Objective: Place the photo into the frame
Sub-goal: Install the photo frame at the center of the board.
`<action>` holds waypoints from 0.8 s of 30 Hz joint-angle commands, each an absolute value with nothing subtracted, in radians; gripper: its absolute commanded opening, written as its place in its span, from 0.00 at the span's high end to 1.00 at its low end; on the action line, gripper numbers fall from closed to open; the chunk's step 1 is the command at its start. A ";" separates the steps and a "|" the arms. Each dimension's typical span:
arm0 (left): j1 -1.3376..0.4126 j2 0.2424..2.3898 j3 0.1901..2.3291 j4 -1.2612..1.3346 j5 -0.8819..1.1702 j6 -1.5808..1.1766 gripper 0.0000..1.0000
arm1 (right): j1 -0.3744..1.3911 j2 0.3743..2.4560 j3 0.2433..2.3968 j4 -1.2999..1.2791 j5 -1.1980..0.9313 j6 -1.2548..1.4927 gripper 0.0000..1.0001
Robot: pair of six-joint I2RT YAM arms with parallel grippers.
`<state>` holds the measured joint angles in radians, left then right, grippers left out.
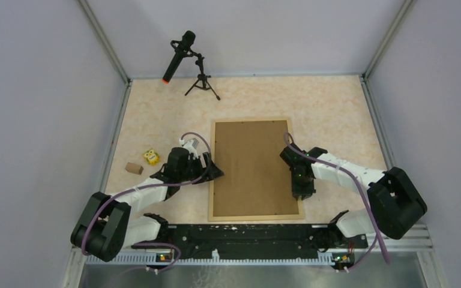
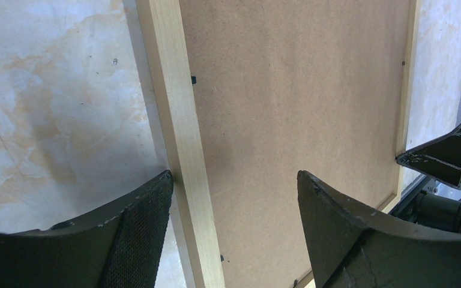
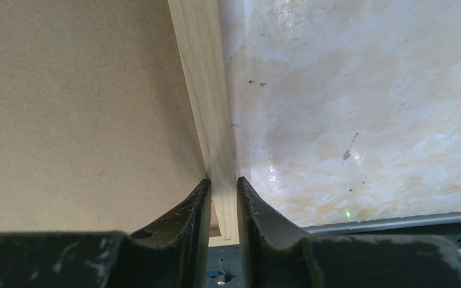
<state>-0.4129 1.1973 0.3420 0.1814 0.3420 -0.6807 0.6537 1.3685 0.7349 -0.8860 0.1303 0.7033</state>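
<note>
The frame [image 1: 211, 180] lies flat mid-table, thin light wood rails around a plain brown backing board [image 1: 253, 168]. The photo is hidden. My left gripper [image 1: 215, 171] is open at the frame's left rail. In the left wrist view that gripper [image 2: 235, 175] straddles the rail [image 2: 177, 108], with its left finger beside the rail and its right finger over the board [image 2: 300, 90]. My right gripper [image 1: 302, 193] is at the right rail near the front corner. In the right wrist view this gripper [image 3: 222, 180] is shut on the rail [image 3: 201, 72], a finger pressed on each side.
A microphone [image 1: 183, 54] on a small tripod [image 1: 202, 84] stands at the back left. A small yellow object [image 1: 151, 156] and a brown block [image 1: 134, 168] lie left of the left arm. Grey walls enclose the table, and the arms' black mounting rail [image 1: 252, 234] runs along the near edge.
</note>
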 commanded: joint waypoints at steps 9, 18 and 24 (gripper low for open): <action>-0.411 1.192 0.321 0.157 0.342 -0.670 0.20 | 0.666 1.317 0.794 -0.971 0.174 0.715 0.78; -0.410 1.190 0.319 0.157 0.344 -0.670 0.20 | 0.674 1.326 0.755 -0.930 0.135 0.716 0.78; -0.410 1.190 0.319 0.158 0.345 -0.670 0.20 | 0.684 1.345 0.750 -0.913 0.133 0.712 0.78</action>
<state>-0.4129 1.1973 0.3420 0.1814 0.3424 -0.6804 0.6701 1.3346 0.7532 -0.9295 0.1337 0.7086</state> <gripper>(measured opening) 0.804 0.218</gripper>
